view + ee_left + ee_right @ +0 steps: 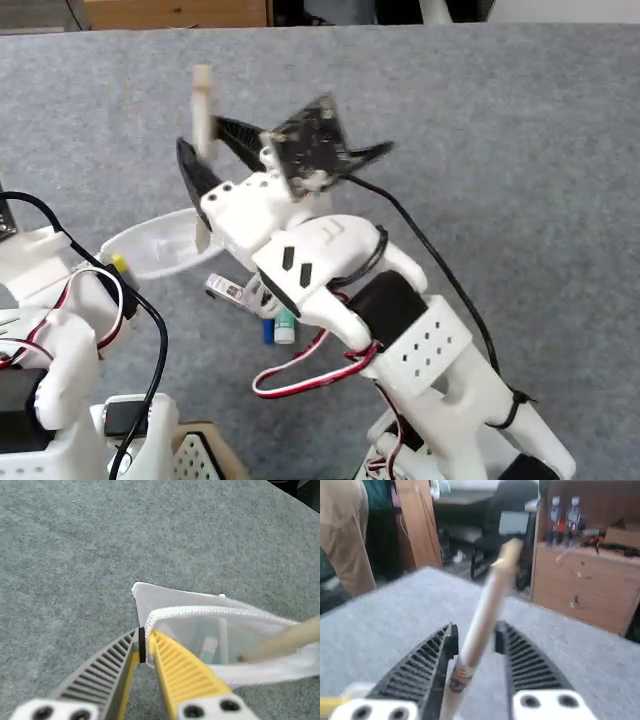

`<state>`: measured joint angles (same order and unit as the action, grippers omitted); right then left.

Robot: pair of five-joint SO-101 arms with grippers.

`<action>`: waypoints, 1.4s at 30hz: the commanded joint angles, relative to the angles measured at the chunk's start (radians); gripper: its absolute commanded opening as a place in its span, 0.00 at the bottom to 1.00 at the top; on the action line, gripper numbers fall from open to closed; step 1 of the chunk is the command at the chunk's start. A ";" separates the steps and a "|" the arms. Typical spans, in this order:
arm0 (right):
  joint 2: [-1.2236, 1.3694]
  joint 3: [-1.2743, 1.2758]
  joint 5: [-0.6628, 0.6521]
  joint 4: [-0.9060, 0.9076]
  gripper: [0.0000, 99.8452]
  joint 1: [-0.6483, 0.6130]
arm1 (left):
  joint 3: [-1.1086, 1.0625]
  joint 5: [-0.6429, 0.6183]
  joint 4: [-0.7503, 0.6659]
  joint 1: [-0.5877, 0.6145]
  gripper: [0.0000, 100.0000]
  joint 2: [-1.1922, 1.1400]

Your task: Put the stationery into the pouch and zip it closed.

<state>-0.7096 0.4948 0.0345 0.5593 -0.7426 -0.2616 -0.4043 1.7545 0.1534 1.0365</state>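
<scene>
A translucent white pouch (pixel 150 245) lies open on the grey mat, its zipper rim (pixel 200 612) gaping. My left gripper (pixel 142 645), with one yellow and one grey finger, is shut on the pouch's corner; in the high view it sits at the pouch's left end (pixel 118 265). A wooden pencil (pixel 203 110) stands nearly upright with its lower end inside the pouch (pixel 287 640). My right gripper (pixel 475 637) hangs above the pouch, its black fingers (pixel 195 170) a little apart on either side of the pencil (pixel 485 610). Several pens outside show through the pouch (pixel 207 647).
More stationery lies on the mat under the right arm: a white marker (pixel 228 290) and a blue and green pen end (pixel 280 328). A red and white cable (pixel 300 375) loops below. The mat stretches bare to the right and back, ending at wooden furniture (pixel 175 12).
</scene>
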 commanded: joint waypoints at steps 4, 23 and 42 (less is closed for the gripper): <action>-0.021 -0.042 -0.026 0.063 0.20 0.008 | -0.012 -0.008 0.002 0.015 0.03 -0.014; -0.162 0.151 -0.018 0.311 0.20 0.319 | -0.002 -0.008 0.002 0.160 0.03 -0.012; 0.384 0.183 0.078 0.060 0.19 0.311 | -0.004 -0.008 0.003 0.163 0.03 -0.012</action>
<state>-0.4304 0.7833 0.0852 0.6421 -0.4204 -0.2708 -0.4043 1.7530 0.2992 1.0365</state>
